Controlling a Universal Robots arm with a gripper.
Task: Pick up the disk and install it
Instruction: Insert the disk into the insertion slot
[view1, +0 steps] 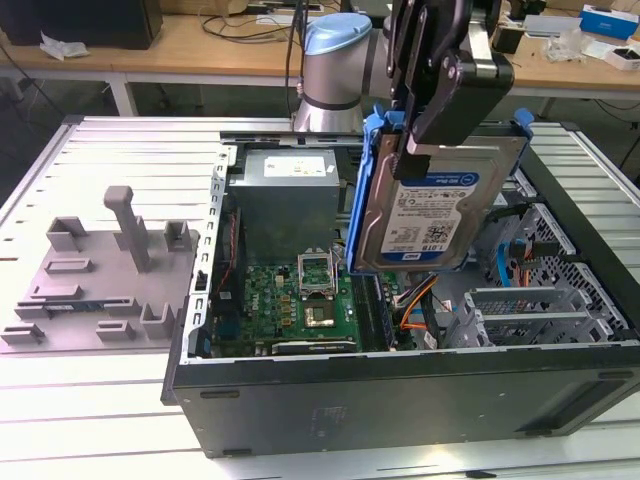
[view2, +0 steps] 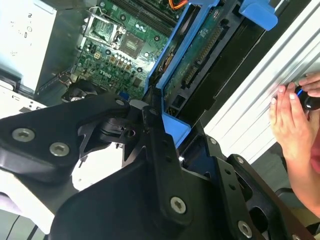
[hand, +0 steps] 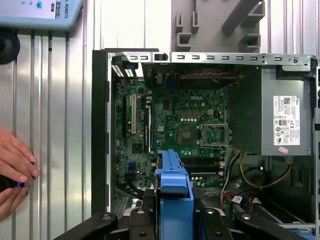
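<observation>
A slatted aluminium table (view1: 90, 430) carried everything. On it lay an open black computer case (view1: 400, 400), its side panel off and its inside facing up. Behind the case stood the robot arm's grey-and-blue base (view1: 335, 70). On the table at the exterior view's left, just beside the case, sat a grey fixture plate (view1: 90, 290) with upright holders on it.

Inside the case, a grey power supply box (view1: 290, 195) with a white sticker filled the far corner, and a green motherboard (view1: 300, 300) lay flat on the case floor in front of it. Perforated metal drive cages (view1: 560, 290) took up the side at the exterior view's right.

The disk (view1: 430, 215) hung in the air above the case interior. It stood on edge and slightly tilted, with its white-and-blue label toward the exterior camera and its blue bracket running along both long edges. It was over the gap between the motherboard and the drive cages, clear of both. In the second wrist view its green circuit-board underside (view2: 200, 55) showed.

The black gripper (view1: 420, 135) was clenched on the disk's upper end, with the blue bracket pinched between its fingers in both wrist views (view2: 160, 120) (hand: 175, 220).

A person's hand (hand: 15, 165) rested on the table slats outside the case wall, holding a small dark object; it also appeared in the second wrist view (view2: 292, 120).

An open CPU socket (view1: 320, 315) sat on the motherboard, and orange cables (view1: 415, 300) ran below the disk.
</observation>
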